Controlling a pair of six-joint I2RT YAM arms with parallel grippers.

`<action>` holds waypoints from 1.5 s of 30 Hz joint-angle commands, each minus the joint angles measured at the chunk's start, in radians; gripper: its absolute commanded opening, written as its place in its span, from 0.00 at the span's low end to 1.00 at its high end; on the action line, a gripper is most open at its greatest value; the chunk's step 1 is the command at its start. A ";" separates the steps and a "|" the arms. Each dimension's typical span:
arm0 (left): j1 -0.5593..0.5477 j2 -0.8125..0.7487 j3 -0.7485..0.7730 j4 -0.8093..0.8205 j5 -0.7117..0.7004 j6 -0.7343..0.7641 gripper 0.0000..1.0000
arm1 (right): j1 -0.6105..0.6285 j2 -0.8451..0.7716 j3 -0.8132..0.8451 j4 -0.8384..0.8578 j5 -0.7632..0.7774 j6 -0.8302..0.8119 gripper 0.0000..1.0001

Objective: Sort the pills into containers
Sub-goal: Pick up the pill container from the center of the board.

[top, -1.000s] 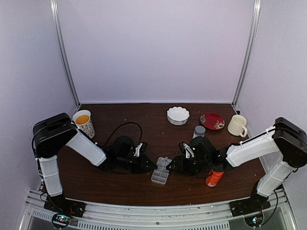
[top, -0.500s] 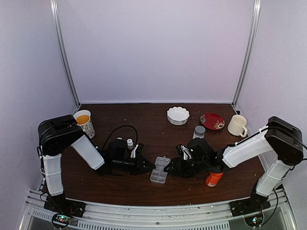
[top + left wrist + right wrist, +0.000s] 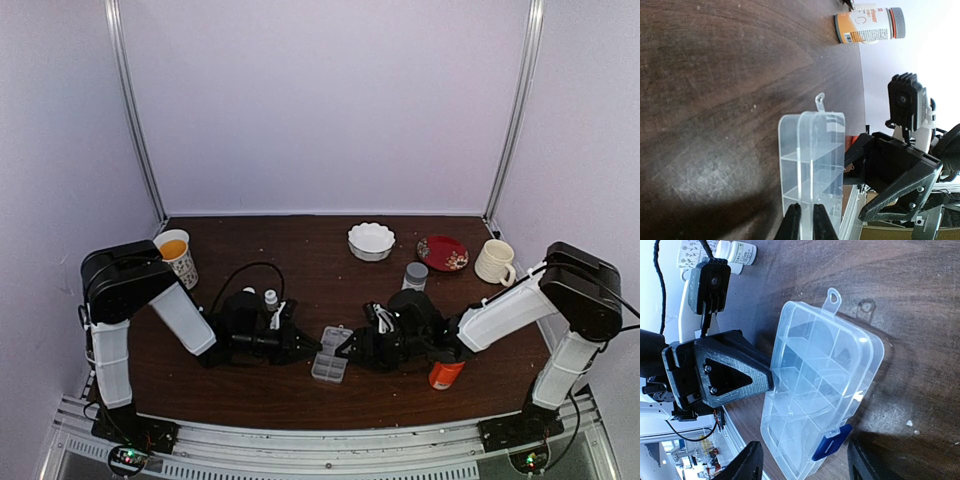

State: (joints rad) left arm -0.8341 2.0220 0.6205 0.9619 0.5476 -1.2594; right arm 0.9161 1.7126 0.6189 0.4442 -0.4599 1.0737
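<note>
box (image 3: 820, 380) looks light, stiff, slick | left hand (image 3: 807, 222) clamped on its rim | right hand (image 3: 805, 463) spread wide, box just ahead; best grip: side walls

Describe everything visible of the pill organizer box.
The pill organizer box is clear plastic, rectangular, with a grid of small compartments that look empty. A hang tab sits at one end, a blue latch on one long side. It lies on the dark wooden table between the arms. The left gripper pinches one edge; the right gripper is open at the latch side, apart from it.
</note>
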 commanded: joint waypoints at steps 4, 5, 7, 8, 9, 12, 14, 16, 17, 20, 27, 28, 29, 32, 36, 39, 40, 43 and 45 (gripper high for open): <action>0.027 0.078 -0.047 -0.087 -0.024 0.002 0.00 | -0.003 0.030 0.023 0.032 -0.008 0.022 0.60; 0.028 0.083 -0.047 -0.086 -0.022 -0.001 0.00 | -0.003 0.032 0.022 0.033 -0.009 0.024 0.61; 0.031 0.095 -0.049 -0.073 -0.019 -0.005 0.00 | -0.003 0.033 0.023 0.034 -0.006 0.026 0.61; 0.033 0.101 -0.052 -0.064 -0.016 -0.009 0.00 | -0.003 0.033 0.024 0.034 -0.005 0.026 0.62; 0.034 0.107 -0.053 -0.055 -0.013 -0.011 0.00 | -0.002 0.033 0.024 0.035 -0.005 0.026 0.63; 0.039 0.127 -0.057 -0.029 0.000 -0.021 0.00 | -0.006 0.032 0.026 0.032 -0.003 0.025 0.64; 0.041 0.134 -0.057 -0.020 0.005 -0.023 0.00 | -0.010 0.035 0.028 0.030 -0.002 0.022 0.65; 0.041 0.138 -0.057 -0.013 0.010 -0.024 0.00 | -0.016 0.038 0.026 0.037 -0.003 0.020 0.65; 0.041 0.140 -0.056 -0.008 0.013 -0.026 0.00 | -0.019 0.040 0.023 0.050 -0.006 0.021 0.66; 0.041 0.142 -0.056 0.006 0.024 -0.030 0.00 | -0.030 0.048 0.028 0.076 -0.018 0.025 0.66; 0.041 0.143 -0.057 0.008 0.030 -0.031 0.00 | -0.032 0.031 0.043 0.103 -0.049 0.035 0.57; 0.042 0.144 -0.057 0.009 0.029 -0.032 0.00 | -0.032 0.027 0.038 0.112 -0.051 0.040 0.55; 0.041 0.144 -0.057 0.009 0.031 -0.032 0.00 | -0.034 0.021 0.033 0.124 -0.056 0.046 0.54; 0.041 0.145 -0.056 0.020 0.035 -0.039 0.00 | -0.036 0.000 0.013 0.172 -0.072 0.066 0.45; 0.041 0.143 -0.062 0.079 0.050 -0.071 0.00 | -0.036 -0.021 -0.005 0.199 -0.077 0.081 0.33; 0.041 0.139 -0.064 0.101 0.056 -0.086 0.00 | -0.036 -0.037 -0.012 0.194 -0.075 0.078 0.29; 0.041 0.136 -0.064 0.100 0.055 -0.085 0.00 | -0.036 -0.044 -0.013 0.188 -0.074 0.075 0.28; 0.041 0.125 -0.064 0.096 0.054 -0.085 0.00 | -0.036 -0.058 -0.015 0.178 -0.074 0.071 0.23; 0.040 0.113 -0.065 0.095 0.055 -0.083 0.00 | -0.036 -0.069 -0.018 0.170 -0.073 0.068 0.21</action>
State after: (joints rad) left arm -0.7986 2.0968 0.5888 1.1942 0.6445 -1.3575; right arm 0.8783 1.7058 0.6029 0.5472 -0.5011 1.1534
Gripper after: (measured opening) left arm 0.080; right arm 0.231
